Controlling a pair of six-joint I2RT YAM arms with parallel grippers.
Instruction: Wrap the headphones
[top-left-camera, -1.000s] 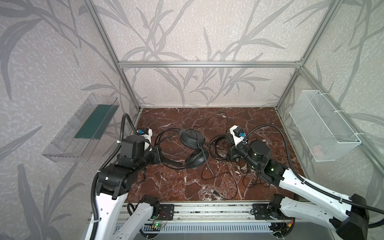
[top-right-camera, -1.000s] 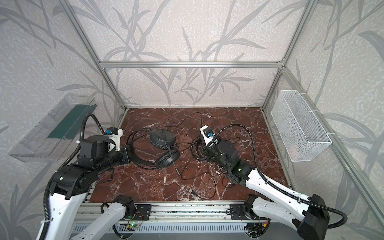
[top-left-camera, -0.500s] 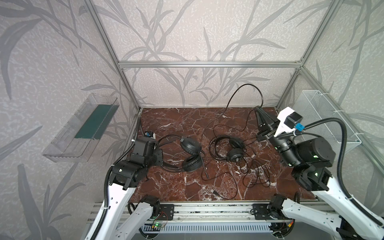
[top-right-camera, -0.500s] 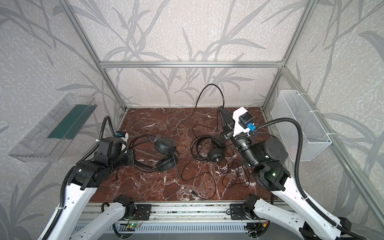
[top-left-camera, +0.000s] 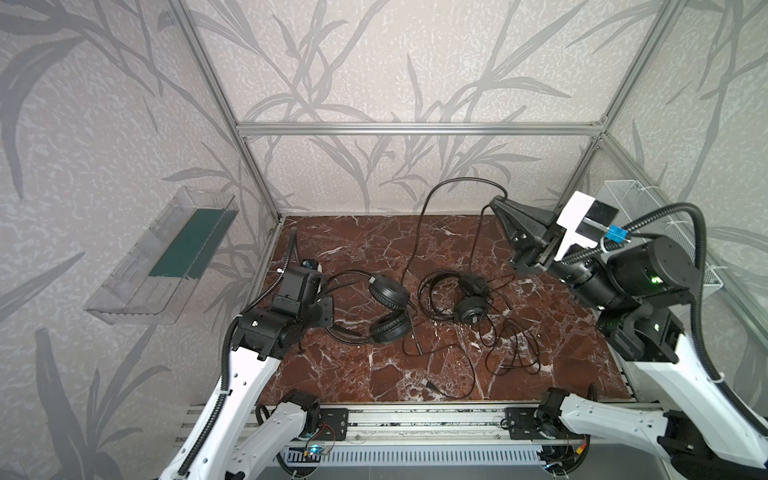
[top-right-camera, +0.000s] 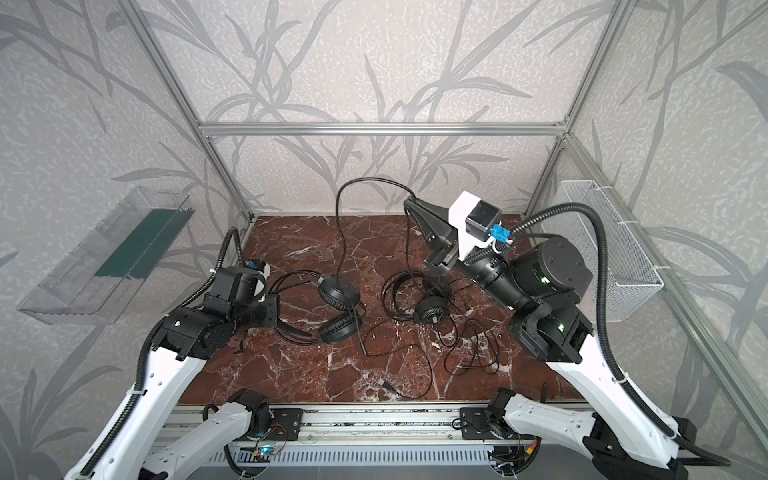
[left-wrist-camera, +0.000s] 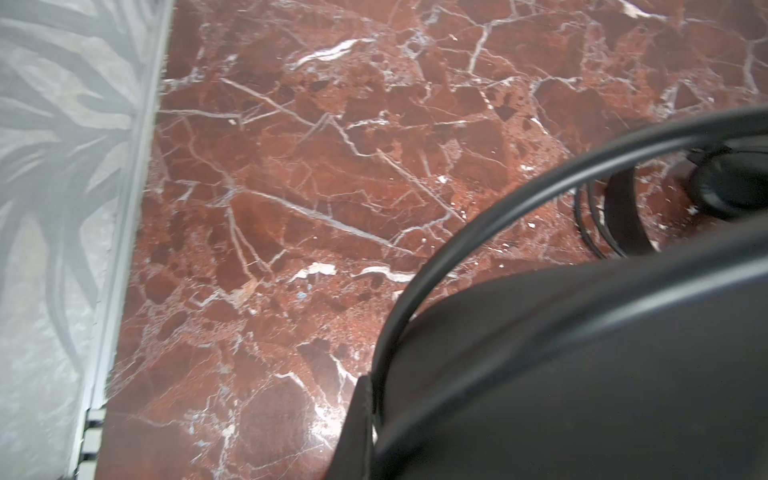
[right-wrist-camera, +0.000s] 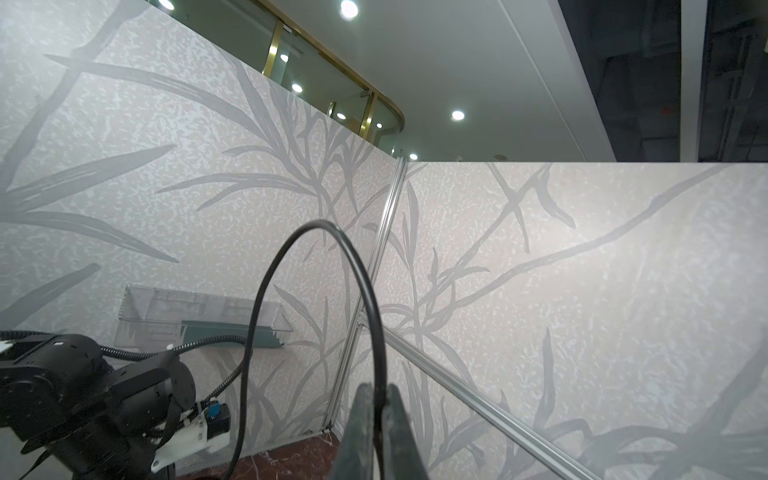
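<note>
Two black headphones lie on the red marble floor (top-left-camera: 415, 249). In both top views the left pair (top-left-camera: 388, 309) (top-right-camera: 336, 311) shows two round earcups, and its thin wire headband (left-wrist-camera: 519, 199) runs into my left gripper (top-left-camera: 328, 309) (left-wrist-camera: 372, 411), which is shut on it low at the left. The right pair (top-left-camera: 469, 309) (top-right-camera: 432, 309) sits in coils of its cable. My right gripper (top-left-camera: 494, 203) (right-wrist-camera: 378, 399) is raised at the back right, shut on a thin black cable (top-left-camera: 457, 180) (right-wrist-camera: 316, 226) that arches above it. One strand drops beside the left pair, the other toward the right pair.
A clear plastic bin (top-left-camera: 166, 257) hangs on the left wall and a wire mesh basket (top-left-camera: 636, 216) on the right wall. Loose cable loops (top-left-camera: 507, 353) and a plug (top-left-camera: 430, 384) lie at the front right. Aluminium frame posts stand at the corners.
My right gripper rose from the right pair to the back right, lifting the cable into a tall loop. My left arm sank a little with the headband. Both arms have moved in the last half second.
</note>
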